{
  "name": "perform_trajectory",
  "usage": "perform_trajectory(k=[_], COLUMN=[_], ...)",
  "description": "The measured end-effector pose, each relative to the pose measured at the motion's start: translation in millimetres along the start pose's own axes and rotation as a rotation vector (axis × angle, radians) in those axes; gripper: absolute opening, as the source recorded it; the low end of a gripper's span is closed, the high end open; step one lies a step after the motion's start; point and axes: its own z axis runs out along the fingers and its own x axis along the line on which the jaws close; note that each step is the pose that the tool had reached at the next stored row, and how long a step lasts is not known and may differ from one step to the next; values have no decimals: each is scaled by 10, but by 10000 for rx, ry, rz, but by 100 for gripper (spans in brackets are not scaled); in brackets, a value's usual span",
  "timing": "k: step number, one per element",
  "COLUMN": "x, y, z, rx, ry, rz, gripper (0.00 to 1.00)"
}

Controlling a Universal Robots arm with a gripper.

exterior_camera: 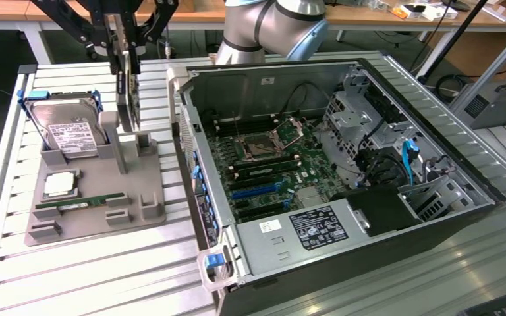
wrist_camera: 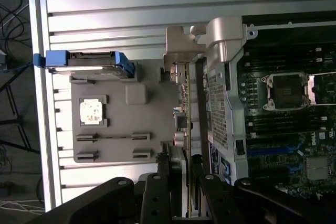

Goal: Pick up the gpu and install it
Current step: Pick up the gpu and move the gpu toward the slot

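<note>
Our jaws are closed on the graphics card (exterior_camera: 128, 99) (wrist_camera: 187, 103), holding it upright on edge. Directly beneath them we see the gray holder (exterior_camera: 95, 178), with the open computer case (exterior_camera: 271, 82) just beside.

gpu (wrist_camera: 187, 103) with silvery metal bracket (wrist_camera: 181, 45)

Case wall (exterior_camera: 185, 128) just beside upright gpu (exterior_camera: 127, 99)

I'm looking into a robotics lab: an aluminium-slat workbench (exterior_camera: 86, 276) is carrying an opened PC tower (exterior_camera: 262, 82), with wooden desks (exterior_camera: 363, 16) and floor cables (exterior_camera: 447, 82) lying behind it.
</note>
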Motion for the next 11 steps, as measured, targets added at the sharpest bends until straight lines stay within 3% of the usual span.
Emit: perform_trajectory(k=[11], x=[-17], y=[-23], z=[-1], rx=[0], ry=[-1], rz=[0], gripper=[27])
